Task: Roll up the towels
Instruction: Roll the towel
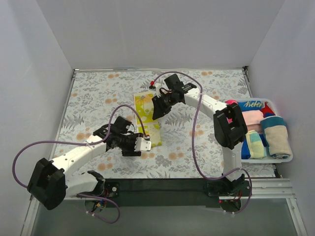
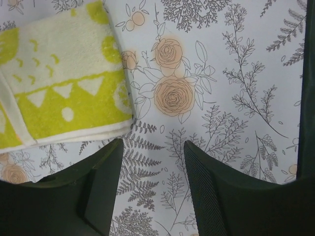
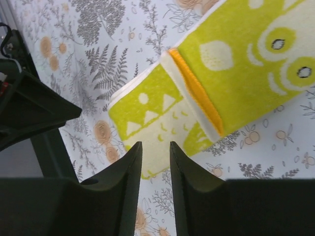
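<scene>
At the centre of the floral tabletop [image 1: 93, 101] a yellow towel [image 1: 145, 109] lies flat, one end folded over on itself. At its lower end, the jaws of the left arm [image 1: 78, 155] stand spread with nothing between them, above bare cover just beside the towel's corner. At its upper end, the jaws of the right arm [image 1: 206, 101] are parted by a narrow gap and pinch nothing. At the right edge, rolled towels [image 1: 256, 132] fill a white basket [image 1: 280, 158].
</scene>
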